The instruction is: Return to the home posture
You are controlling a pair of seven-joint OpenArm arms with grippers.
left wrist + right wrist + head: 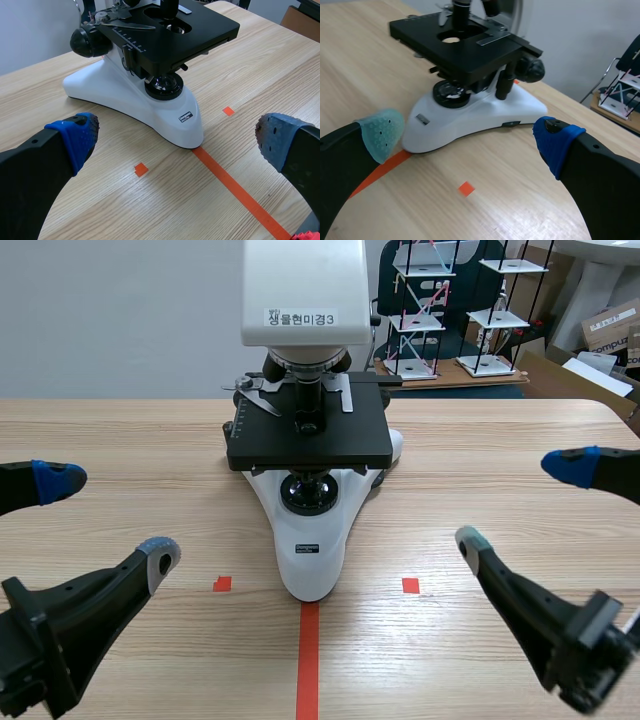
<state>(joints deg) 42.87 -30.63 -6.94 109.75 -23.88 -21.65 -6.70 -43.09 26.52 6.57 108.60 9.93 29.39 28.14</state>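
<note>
- The left gripper (110,518) is hanging low over the near left part of the surface (120,430), its jaws spread wide and grasping nothing.
- The right gripper (520,502) is mirroring it on the near right side, jaws likewise released and empty.
- Both are sitting well apart from the microscope (310,540) and touching nothing, so the retreat is looking all but finished. The two arms are lying level and symmetric, as a rest pose would.
- What may be remaining is only a small settling of the arms; whether this is the exact home pose is not showing in the views.
- The task is naming no object of its own. The one thing standing here is the microscope, which is sitting upright at the middle of the surface between the two arms, with its rounded foot resting on the far end of the orange-red tape line (308,660).
- It is showing a white base and head and a black stage (310,435) with a metal slide clip. A dark focus knob (87,42) is sticking out at the side, and a printed label is showing on the head.
- Nothing on it is looking tilted or knocked loose.
</note>
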